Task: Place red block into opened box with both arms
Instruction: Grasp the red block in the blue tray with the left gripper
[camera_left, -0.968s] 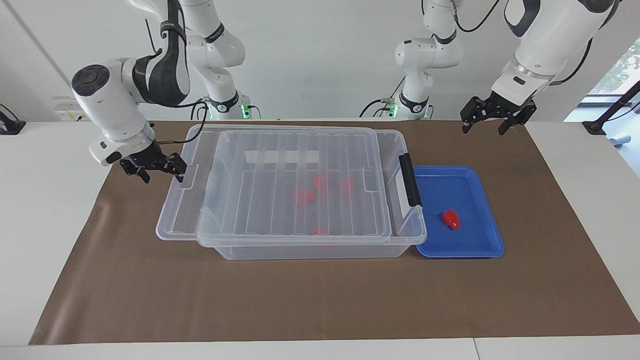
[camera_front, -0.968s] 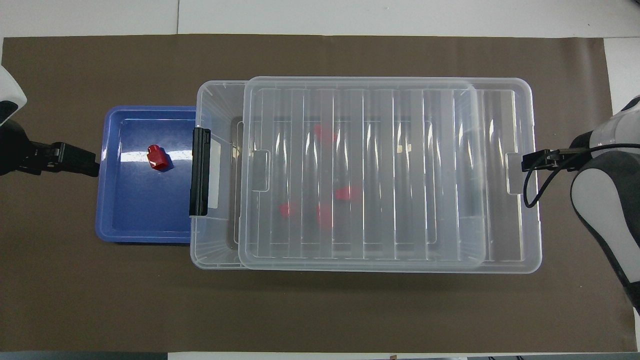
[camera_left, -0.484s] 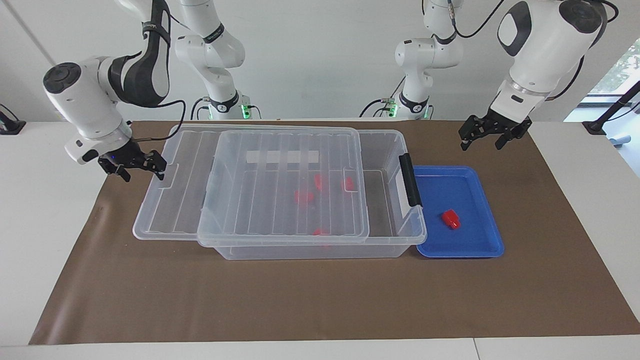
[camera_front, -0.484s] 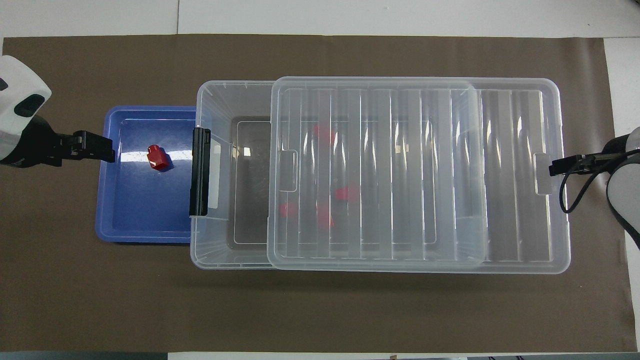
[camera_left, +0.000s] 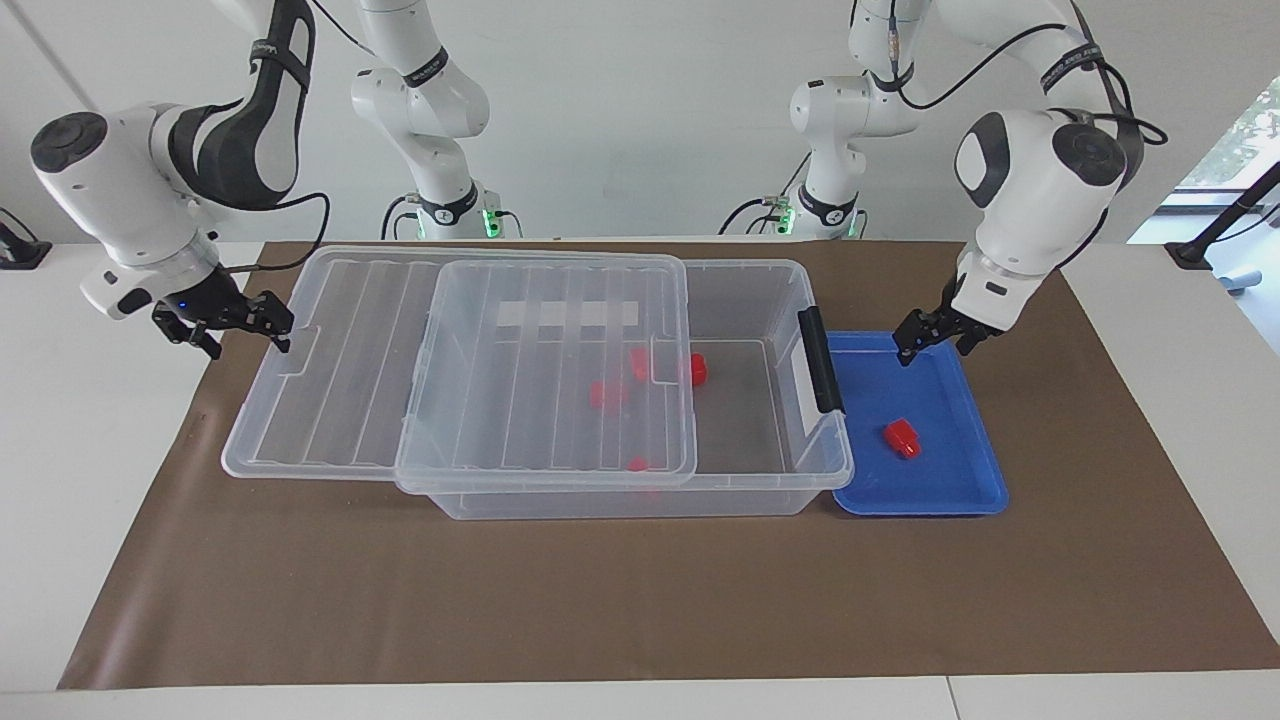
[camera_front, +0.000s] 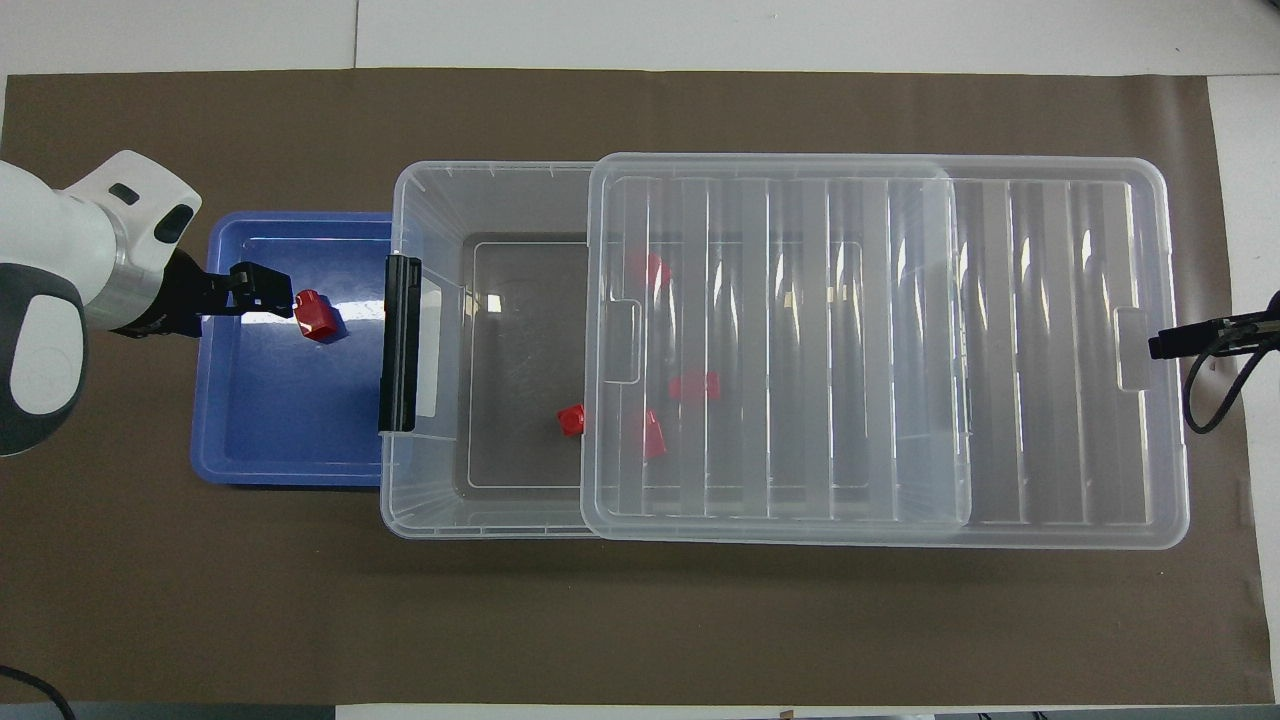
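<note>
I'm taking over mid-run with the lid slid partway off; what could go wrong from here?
1. The lid overhangs the box toward the right pincer; slid further, it may tip off.
2. The left pincer is over the blue tray's rim, short of the red block; a low descent might clip it.
3. The opening is narrow; a drop could hit the lid.

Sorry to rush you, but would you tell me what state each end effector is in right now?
Left end effector: open, holding nothing, above the blue tray.
Right end effector: open, at the lid's edge.
</note>
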